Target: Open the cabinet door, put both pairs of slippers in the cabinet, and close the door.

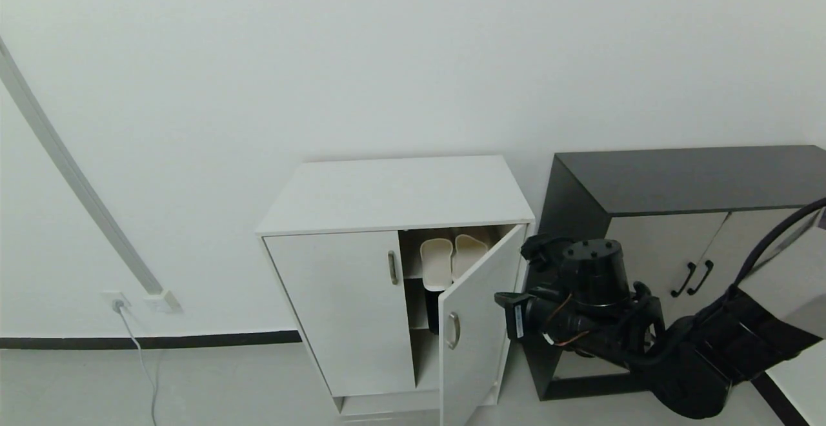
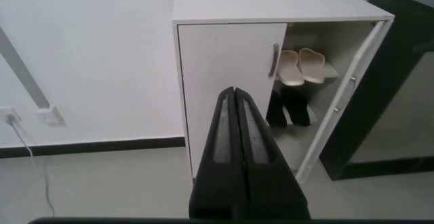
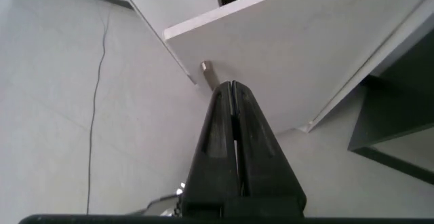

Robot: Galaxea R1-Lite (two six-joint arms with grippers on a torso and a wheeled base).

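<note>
Both slipper pairs shelved, right door (image 1: 481,297) half open.
In the white cabinet (image 1: 393,193), beige slippers (image 1: 452,255) lie side by side on the upper shelf, long axes front to back, and dark slippers (image 2: 288,107) below. Left gripper (image 2: 234,95) and right gripper (image 3: 232,88) are clenched empty, the right near the door's handle (image 3: 207,71).

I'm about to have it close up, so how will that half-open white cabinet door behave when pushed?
The door looks like a thin, flat, stiff panel, so it should probably swing on its hinges rather than flex, and feel fairly light. Its face looks smooth, so the shut right gripper might slide along it instead of pushing squarely.
</note>
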